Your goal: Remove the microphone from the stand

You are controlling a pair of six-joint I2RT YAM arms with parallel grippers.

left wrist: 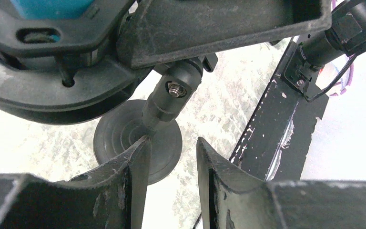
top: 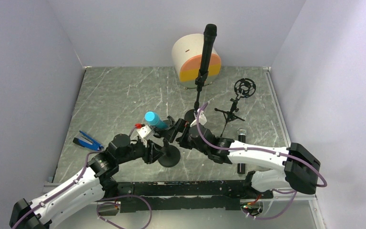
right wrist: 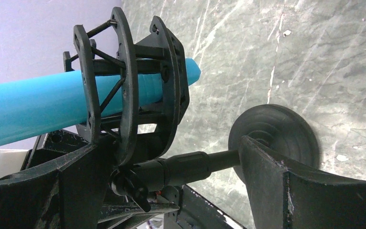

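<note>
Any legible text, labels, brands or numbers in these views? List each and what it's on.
No text reads in any view.
Cyan tube-shaped microphone: plain, no print shows.
Black plastic shock mount: no marking shows.
White-and-orange cylinder: one small reddish mark, too small to read.
Blue-handled tool: too small to tell.

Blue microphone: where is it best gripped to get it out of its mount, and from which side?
Probably the blue microphone by its long bare barrel, on the side away from the short tip, fingers across it. The shock mount rings encircle it, so it should only slide out lengthwise.
</note>
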